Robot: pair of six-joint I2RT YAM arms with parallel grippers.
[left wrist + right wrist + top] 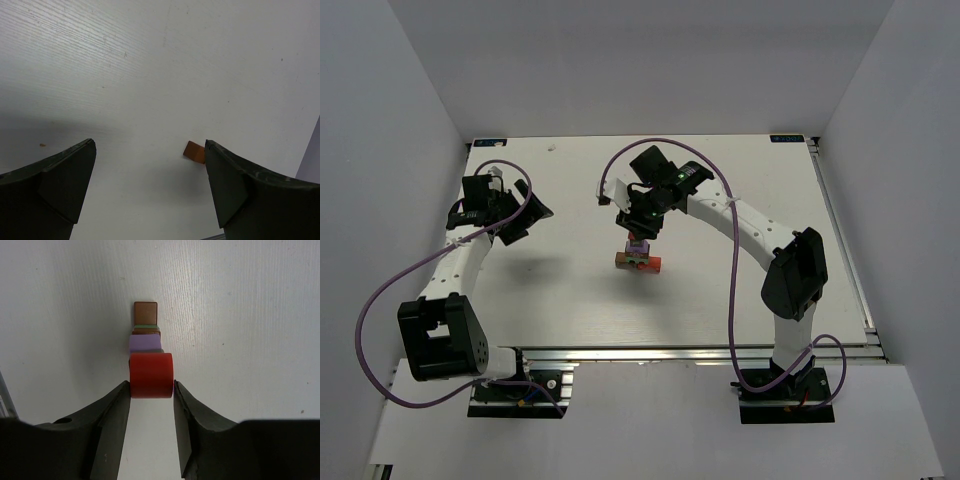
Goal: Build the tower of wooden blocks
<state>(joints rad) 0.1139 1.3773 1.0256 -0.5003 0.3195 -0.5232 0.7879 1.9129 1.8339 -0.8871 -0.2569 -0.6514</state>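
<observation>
The tower stands mid-table, with a brown and a red bar lowest and a lilac piece above. In the right wrist view I look down on it: a brown block, a green edge, a lilac block and a dark sliver. My right gripper hovers directly over it. In its own view the right gripper is shut on a red block, with both fingertips touching its sides. My left gripper is at the far left, and in its own view it is open and empty.
The end of the tower's brown bar shows past my left gripper's right fingertip. A tiny speck lies near the left fingertip. Grey walls enclose the table on three sides. A purple cable loops from each arm.
</observation>
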